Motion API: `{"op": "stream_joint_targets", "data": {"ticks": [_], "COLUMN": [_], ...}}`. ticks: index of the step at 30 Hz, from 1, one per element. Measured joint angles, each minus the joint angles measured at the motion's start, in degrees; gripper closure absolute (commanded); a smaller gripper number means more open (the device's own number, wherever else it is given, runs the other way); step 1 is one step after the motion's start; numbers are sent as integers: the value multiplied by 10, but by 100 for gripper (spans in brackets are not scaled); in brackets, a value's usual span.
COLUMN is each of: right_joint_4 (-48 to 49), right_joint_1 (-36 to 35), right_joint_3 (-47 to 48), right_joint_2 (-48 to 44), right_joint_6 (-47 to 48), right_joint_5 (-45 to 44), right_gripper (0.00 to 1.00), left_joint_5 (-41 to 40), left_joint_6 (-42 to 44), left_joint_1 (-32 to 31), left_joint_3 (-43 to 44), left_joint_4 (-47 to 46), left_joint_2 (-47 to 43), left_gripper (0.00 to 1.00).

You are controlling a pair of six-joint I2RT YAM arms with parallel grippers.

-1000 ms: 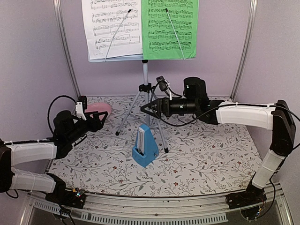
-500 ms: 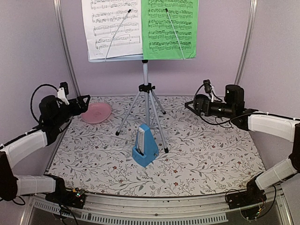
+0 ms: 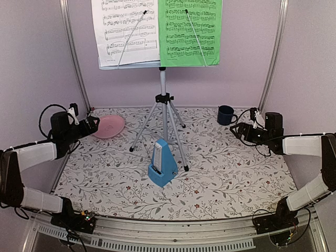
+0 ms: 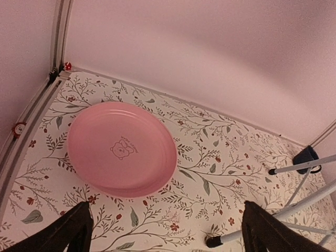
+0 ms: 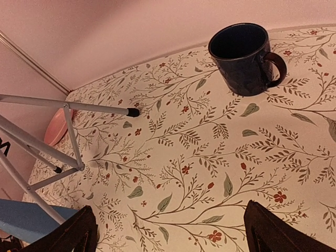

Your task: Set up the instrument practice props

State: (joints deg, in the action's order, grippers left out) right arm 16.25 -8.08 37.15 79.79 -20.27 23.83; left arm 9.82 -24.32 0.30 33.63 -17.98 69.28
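From above: the music stand (image 3: 163,79) is upright at the back middle of the flowered bench (image 3: 231,178), its silver tripod (image 3: 157,123) splayed so it holds itself up. A white page (image 3: 126,31) and a green page (image 3: 190,31) lean side by side on its ledge, each pinned by a thin wire arm, facing the front where a player could read them. The blue metronome (image 3: 161,164) stands upright just in front of the tripod's feet, within a player's sight. My left hand (image 3: 94,125) hangs at the left edge near the pink plate (image 3: 109,126). My right hand (image 3: 236,131) hangs at the right edge near the dark blue mug (image 3: 226,114). Both are well apart from the props, and I judge the set-up finished or close to it.

From my left wrist: my two fingers (image 4: 73,233) are spread wide with nothing between them. The plate lies flat on the bench ahead, untouched, and tripod legs cross the right corner.

From my right wrist: my fingers (image 5: 73,233) are spread wide and empty too. The mug stands upright ahead, handle to the right. Tripod legs and a corner of the metronome show at the left.
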Motion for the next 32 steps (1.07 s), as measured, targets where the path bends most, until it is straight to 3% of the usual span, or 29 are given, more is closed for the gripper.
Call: {"op": "stream_joint_targets", "data": {"ticks": [14,32], "right_joint_4": [114,176], "right_joint_1": [0,0], "right_joint_3": [-88,-107], "right_joint_2": [43,43], "right_joint_6": [-12,-16], "right_joint_5": [-53,-57], "right_gripper": [1,1], "left_joint_5": [0,-32], "left_joint_6": [4,18], "left_joint_1": [-7,-56], "left_joint_3": [-57,-73], "left_joint_4": [-18,-51], "left_joint_2": [40,53], "left_gripper": [1,0]}}
